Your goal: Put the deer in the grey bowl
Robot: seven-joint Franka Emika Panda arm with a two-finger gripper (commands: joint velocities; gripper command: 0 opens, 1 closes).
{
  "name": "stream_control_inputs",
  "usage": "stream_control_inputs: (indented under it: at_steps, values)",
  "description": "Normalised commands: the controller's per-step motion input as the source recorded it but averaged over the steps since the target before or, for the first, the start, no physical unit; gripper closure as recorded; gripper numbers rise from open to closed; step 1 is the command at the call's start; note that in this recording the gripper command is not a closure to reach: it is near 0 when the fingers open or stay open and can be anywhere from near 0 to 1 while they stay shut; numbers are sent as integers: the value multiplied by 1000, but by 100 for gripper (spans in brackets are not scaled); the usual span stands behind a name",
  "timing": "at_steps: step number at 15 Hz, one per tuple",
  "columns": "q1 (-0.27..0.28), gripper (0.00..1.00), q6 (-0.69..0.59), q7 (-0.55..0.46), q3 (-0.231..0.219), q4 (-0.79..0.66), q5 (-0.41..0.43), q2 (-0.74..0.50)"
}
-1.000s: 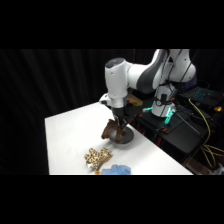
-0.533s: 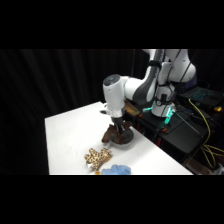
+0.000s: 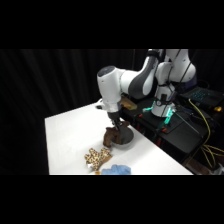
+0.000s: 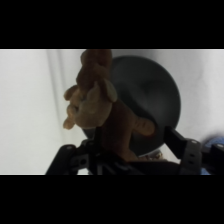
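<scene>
We see the hand (image 3: 115,125) open around the deer (image 3: 111,135), which hangs over the grey bowl's (image 3: 126,140) near rim; beside it on the table (image 3: 70,130) lie a spotted plush toy (image 3: 96,158) and a blue cloth (image 3: 116,170).

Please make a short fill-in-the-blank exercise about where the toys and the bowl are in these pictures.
1. The pincer is open around the ____.
2. The deer hangs partly above the grey ____.
3. The tan spotted toy lies on the ____ table.
4. Beside the spotted toy lies a ____ cloth.

Missing words: deer; bowl; white; blue
</scene>
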Motion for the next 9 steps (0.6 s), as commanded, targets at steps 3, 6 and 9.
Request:
stream_control_inputs:
  at_steps: [3,6,9]
  values:
    - [-52,0,-553,-289,-26,13,83,-626]
    - [-61,0,-628,-242,-36,128,-17,-643]
    - [-74,0,-515,-186,-34,250,-61,-469]
